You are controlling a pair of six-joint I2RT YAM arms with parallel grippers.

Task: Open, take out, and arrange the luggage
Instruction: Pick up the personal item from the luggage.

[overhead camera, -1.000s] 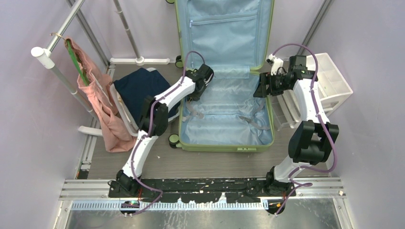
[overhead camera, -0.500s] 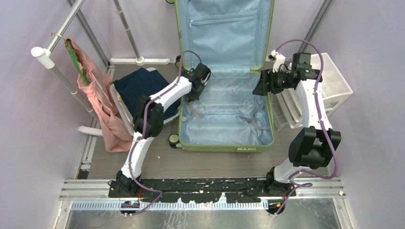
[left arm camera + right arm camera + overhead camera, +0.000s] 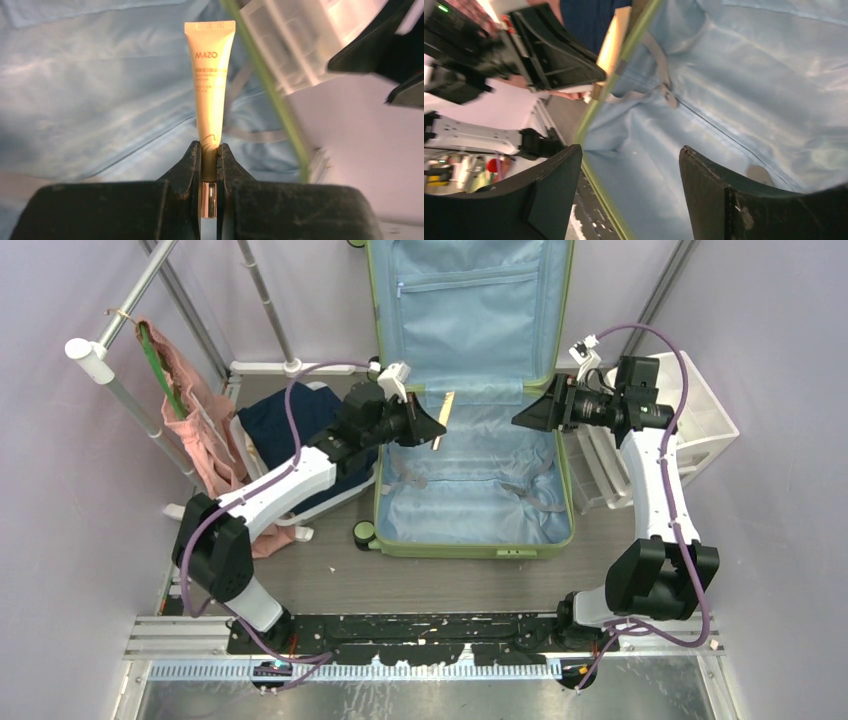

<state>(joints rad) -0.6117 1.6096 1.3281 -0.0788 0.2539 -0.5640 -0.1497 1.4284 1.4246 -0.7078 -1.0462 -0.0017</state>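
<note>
Plainly, the left gripper is clamped on the lower end of a slim cream tube, which stands up between its 2 fingers. "MAZO" is printed near the tube's flat top; the smaller lines below are too fine to read. The right gripper hangs with jaws wide apart, holding nothing, above the right side of the luggage, which lies open in the middle, lid at the far side.

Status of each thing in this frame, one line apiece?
luggage: open, lining exposed.
cream tube: clamped in left gripper, crimped end outward.
left gripper: shut on cream tube.
right gripper: open, empty.
pink garment: hanging from rack.
</note>
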